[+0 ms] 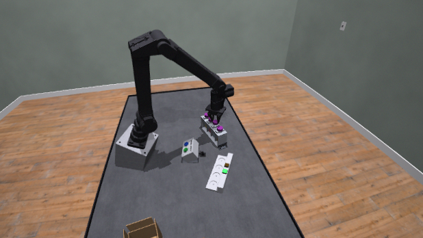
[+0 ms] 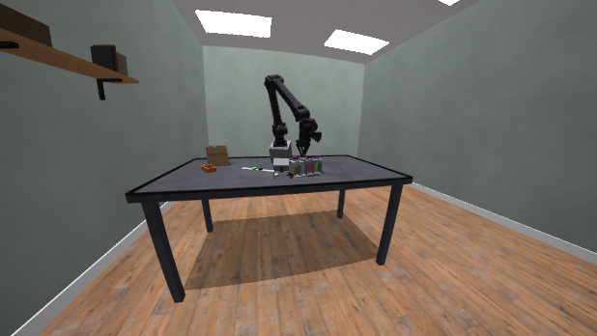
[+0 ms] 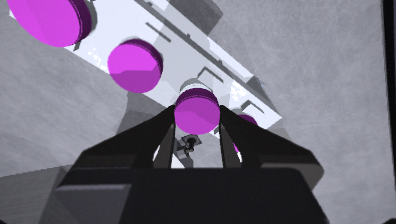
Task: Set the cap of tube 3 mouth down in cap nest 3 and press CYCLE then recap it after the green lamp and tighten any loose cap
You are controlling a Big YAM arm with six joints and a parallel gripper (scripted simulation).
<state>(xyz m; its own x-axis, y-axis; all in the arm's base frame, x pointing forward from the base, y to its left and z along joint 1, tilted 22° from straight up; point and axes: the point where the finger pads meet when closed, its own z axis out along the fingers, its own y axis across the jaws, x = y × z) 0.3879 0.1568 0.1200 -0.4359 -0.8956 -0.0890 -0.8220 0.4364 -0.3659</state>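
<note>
The white decapping station [image 1: 223, 139] [image 2: 304, 168] [image 3: 145, 30] holds a row of tubes with magenta caps. My gripper [image 1: 214, 117] [image 2: 302, 153] [image 3: 197, 112] points down over the row and is shut on the magenta cap [image 3: 196, 116] of a middle tube. Two caps [image 3: 135, 66] [image 3: 47, 20] lie to one side of it in the wrist view, and one cap [image 3: 247, 120] is half hidden behind a finger. The cap tray [image 1: 213, 184] [image 2: 258, 171] has all its nests empty, and its green lamp [image 1: 225, 170] is lit. The key housing [image 1: 192, 152] carries the blue key [image 1: 186, 143] and the green key [image 1: 185, 150].
A small black object [image 1: 203, 154] lies between the key housing and the station. An open cardboard box [image 1: 142, 228] [image 2: 217, 155] stands at the table's near end. An orange item [image 2: 209, 168] lies near it. The arm's base block [image 1: 133, 154] stands left of the keys.
</note>
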